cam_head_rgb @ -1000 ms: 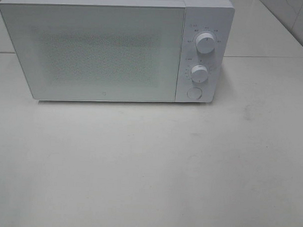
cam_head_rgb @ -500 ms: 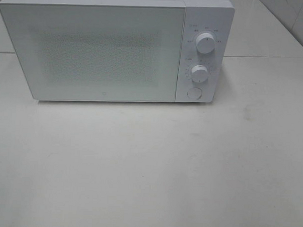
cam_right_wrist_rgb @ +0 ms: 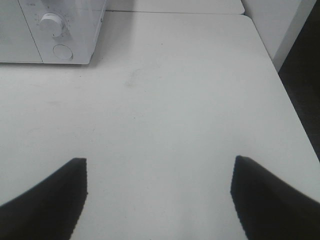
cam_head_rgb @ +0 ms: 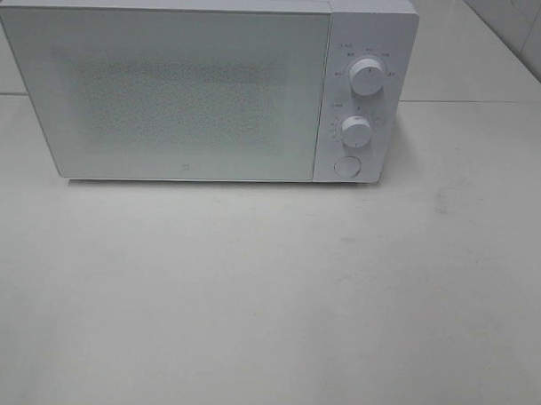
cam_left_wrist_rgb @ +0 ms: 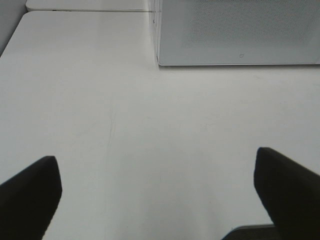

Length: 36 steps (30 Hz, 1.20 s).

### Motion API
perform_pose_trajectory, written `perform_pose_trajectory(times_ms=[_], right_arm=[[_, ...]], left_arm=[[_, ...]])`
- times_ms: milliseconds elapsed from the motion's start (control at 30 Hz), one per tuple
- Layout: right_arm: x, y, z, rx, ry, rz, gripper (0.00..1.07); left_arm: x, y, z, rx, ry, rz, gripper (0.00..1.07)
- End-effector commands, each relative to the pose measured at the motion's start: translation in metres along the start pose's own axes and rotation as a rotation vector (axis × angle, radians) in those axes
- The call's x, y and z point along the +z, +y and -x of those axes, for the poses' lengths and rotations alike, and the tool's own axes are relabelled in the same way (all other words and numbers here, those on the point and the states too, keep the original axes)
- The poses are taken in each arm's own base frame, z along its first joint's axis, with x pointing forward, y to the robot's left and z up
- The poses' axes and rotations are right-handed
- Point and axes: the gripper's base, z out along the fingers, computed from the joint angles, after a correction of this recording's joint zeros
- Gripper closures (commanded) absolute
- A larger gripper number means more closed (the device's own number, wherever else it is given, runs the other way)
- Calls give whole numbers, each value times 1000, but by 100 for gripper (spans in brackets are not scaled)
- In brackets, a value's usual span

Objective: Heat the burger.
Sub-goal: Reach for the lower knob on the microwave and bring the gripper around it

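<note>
Microwave: a white microwave (cam_head_rgb: 203, 85) is set at the back of the pale worktop (cam_head_rgb: 267, 300), with its front turned toward the high camera.
Door: the door (cam_head_rgb: 168, 92) is seen shut, flush with the casing. Its speckled panel is clouded, and nothing behind it can be made out.
Controls: an upper knob (cam_head_rgb: 367, 78), a lower knob (cam_head_rgb: 355, 130) and a round button (cam_head_rgb: 346, 166) are stacked in that order down the strip to the right of the door.
Burger: its place cannot be told. It is shown in none of the views, and whether it lies behind the clouded door cannot be judged.
Smudge: a faint grey smudge (cam_head_rgb: 444, 200) is seen on the worktop, to the right of the microwave.
Left pincer: the left pincer (cam_left_wrist_rgb: 157, 197) is spread wide and nothing is pinched. Only worktop is seen between its dark fingers (cam_left_wrist_rgb: 30, 200). It is held well back from the door's left end.
Right pincer: the right pincer (cam_right_wrist_rgb: 159, 200) is also spread, with nothing held. It is kept well apart from the microwave's control end, near the worktop's right edge.
</note>
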Motion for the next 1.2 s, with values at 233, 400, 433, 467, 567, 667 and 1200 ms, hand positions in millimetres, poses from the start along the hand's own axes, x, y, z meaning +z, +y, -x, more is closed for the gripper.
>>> perform_pose_trajectory(times_ms=[233,400,433,467,567,667,1200], right_arm=[[-3,-1,-2,9,-31,-8,31],[-3,-1,-2,9,-31,-8,31],[-3,-1,-2,9,-31,-8,31],[-3,-1,-2,9,-31,-8,31],[-3,-1,-2,7,-31,-5,31],[-5,-1,0,9,-45,-4,31],[24,4,55,-10,-110,15,31]], left_arm=[[-3,0,-1,-5,-37,1,6],[-3,0,-1,-5,-37,1,6],[-3,0,-1,-5,-37,1,6],[-3,0,-1,-5,-37,1,6],[-3,0,-1,-5,-37,1,6],[-3,0,-1,-2,-37,1,6],[-3,0,-1,-2,-37,1,6]])
